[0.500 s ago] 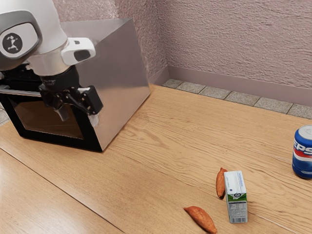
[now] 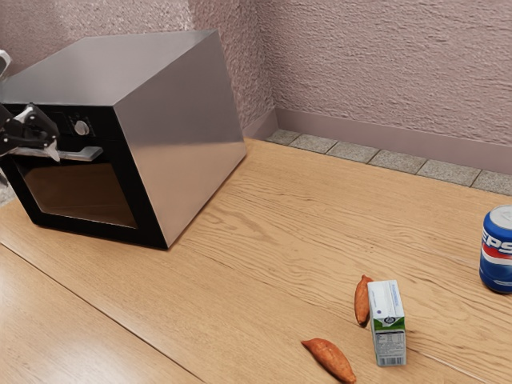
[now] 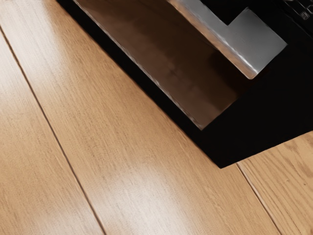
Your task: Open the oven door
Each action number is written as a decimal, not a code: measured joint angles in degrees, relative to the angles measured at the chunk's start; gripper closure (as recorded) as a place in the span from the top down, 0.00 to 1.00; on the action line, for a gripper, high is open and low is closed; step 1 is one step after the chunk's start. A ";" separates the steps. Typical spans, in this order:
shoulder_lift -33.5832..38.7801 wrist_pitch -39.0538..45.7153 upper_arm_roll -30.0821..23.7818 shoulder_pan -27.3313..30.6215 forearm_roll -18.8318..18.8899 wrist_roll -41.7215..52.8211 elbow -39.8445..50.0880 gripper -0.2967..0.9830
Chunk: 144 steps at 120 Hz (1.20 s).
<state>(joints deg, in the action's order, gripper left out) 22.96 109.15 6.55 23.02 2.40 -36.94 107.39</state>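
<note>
- Pincer (image 2: 30, 130) at the exterior view's left edge, partly cut off, in front of the upper part of the oven (image 2: 180, 132); whether it is open or closed, I cannot tell.
- Oven door (image 2: 150, 218) right by the pincer, reaching below it and on toward the exterior view's right; it is shut, lying flat with the oven's front.
- Handle (image 2: 84, 154) close to the pincer, its free end pointing toward the exterior view's right; whether the two touch, I cannot tell. In the wrist view its squared metal end stands out in front of the dark window (image 3: 166, 61).
- Round knob (image 2: 81, 127) just beside the pincer, on its side toward the exterior view's right, above the handle.
- Worktop (image 2: 248, 240) of pale wood under the oven, lower than the pincer and stretching away from it; the wrist view also shows its long seams.
- Well apart from the pincer, toward the exterior view's right: a small upright carton (image 2: 390, 340), with one orange-brown root (image 2: 362, 300) beside it and another root (image 2: 330, 360) nearby.
- Blue can (image 2: 498, 256) upright, farther still from the pincer.
</note>
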 joint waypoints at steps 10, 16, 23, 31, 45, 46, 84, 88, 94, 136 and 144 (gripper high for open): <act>-0.36 4.27 0.15 2.95 -1.71 -5.33 0.75 0.77; 0.06 6.12 -4.53 10.21 -3.87 -8.13 2.25 0.77; -0.09 8.08 -7.78 14.31 -6.50 -11.17 3.16 0.77; -0.63 10.18 -8.92 14.97 -8.46 -14.92 3.66 0.77; -0.75 13.82 -8.66 14.19 -11.18 -21.12 6.41 0.77; -0.75 14.05 -8.63 14.20 -11.29 -21.52 6.50 0.77; -7.63 21.09 -8.76 18.83 -12.24 -32.55 5.53 0.77; -8.44 21.60 -8.88 19.01 -12.23 -33.29 4.86 0.77; -9.29 22.25 -8.96 19.16 -12.20 -34.31 4.31 0.77; -10.29 25.62 -12.27 22.30 -0.03 -38.08 3.64 0.77; -10.35 26.05 -13.33 22.65 1.48 -38.26 3.64 0.77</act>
<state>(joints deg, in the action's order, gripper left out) 12.61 135.20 -6.78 45.67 3.88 -75.21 111.03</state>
